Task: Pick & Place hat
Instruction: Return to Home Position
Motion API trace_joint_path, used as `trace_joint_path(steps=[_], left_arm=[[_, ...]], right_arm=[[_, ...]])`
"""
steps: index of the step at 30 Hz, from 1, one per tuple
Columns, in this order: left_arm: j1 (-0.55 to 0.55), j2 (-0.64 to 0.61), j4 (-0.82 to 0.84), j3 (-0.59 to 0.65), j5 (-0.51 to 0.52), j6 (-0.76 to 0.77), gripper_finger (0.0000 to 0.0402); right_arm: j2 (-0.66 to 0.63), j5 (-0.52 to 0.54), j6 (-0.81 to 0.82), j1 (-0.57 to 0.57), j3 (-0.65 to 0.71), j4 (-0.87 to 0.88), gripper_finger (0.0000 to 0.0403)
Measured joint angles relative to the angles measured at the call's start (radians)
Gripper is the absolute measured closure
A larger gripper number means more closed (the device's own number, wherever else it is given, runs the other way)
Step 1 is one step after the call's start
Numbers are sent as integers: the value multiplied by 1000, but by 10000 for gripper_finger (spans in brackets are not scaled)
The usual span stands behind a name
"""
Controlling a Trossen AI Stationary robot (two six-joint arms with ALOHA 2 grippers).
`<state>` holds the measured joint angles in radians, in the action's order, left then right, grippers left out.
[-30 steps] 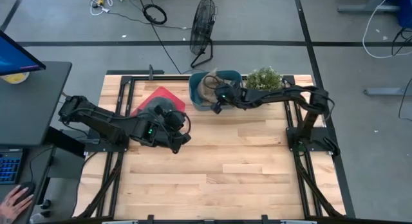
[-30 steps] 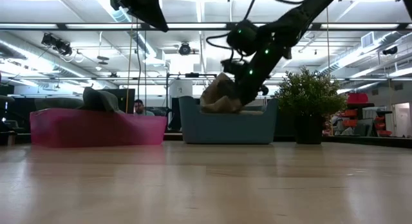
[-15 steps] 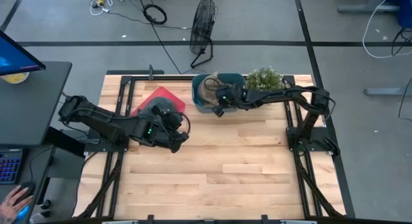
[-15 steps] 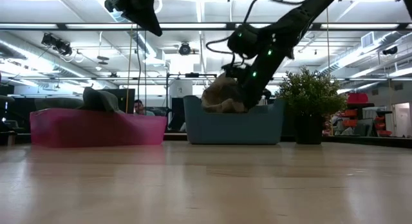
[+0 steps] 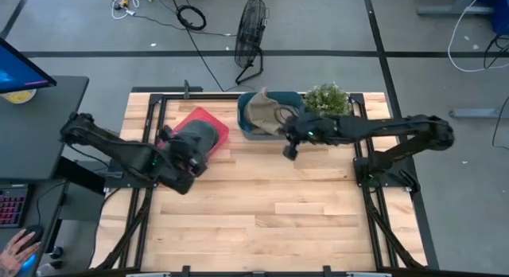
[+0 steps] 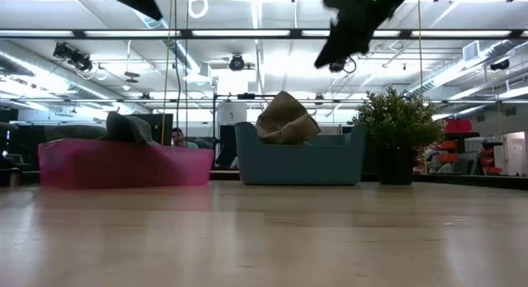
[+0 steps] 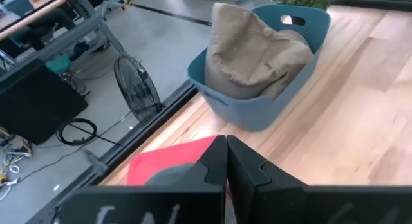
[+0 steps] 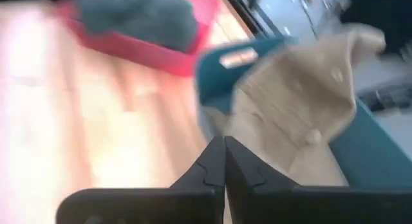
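Observation:
A tan hat point(image 5: 262, 112) lies crumpled in a blue bin point(image 5: 280, 95) at the table's far edge; the low view shows the tan hat point(image 6: 285, 120) sticking up above the blue bin's rim point(image 6: 301, 161). A grey hat point(image 5: 200, 134) sits in a red bin point(image 5: 208, 118) to its left. My right gripper point(image 5: 289, 148) hovers shut above the table, just near of the blue bin. In its wrist view my right gripper point(image 8: 224, 161) has tan hat point(image 8: 293, 108) beyond it. My left gripper point(image 5: 191, 155) is shut, raised beside the red bin; its wrist view also shows my left gripper point(image 7: 226, 165).
A potted plant point(image 5: 327, 97) stands right of the blue bin at the far edge. Bare wood point(image 5: 270, 205) fills the table's middle and near half. A fan point(image 5: 250, 30) and cables lie on the floor beyond. A person's hand point(image 5: 17, 249) rests at the desk on the left.
My right gripper has risen and drawn back from the tan hat toward the near edge and the right; the hat stays in the blue bin, which slid slightly right. My left gripper has pulled back toward the table's left and risen.

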<state>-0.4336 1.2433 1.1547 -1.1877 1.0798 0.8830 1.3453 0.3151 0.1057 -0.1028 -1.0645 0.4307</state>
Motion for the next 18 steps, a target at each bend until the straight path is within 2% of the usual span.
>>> trace_joint_path(steps=[5, 10, 14, 16, 18], left_arm=[[-62, -96, 165, 11, 1, 137, 396], [-121, -231, 178, 169, 23, 253, 396], [-156, -350, 114, 372, 21, 349, 396], [-169, -408, 23, 458, 6, 345, 396], [-176, -461, -96, 529, -54, 296, 396]], right_arm=[[-97, 1, -89, 127, 0, 17, 399], [-155, 5, -118, 193, 24, 1, 399], [-230, -4, -106, 214, 148, -46, 399], [-294, -32, -69, 220, 224, -83, 399], [-369, -53, -47, 231, 304, -139, 399]])
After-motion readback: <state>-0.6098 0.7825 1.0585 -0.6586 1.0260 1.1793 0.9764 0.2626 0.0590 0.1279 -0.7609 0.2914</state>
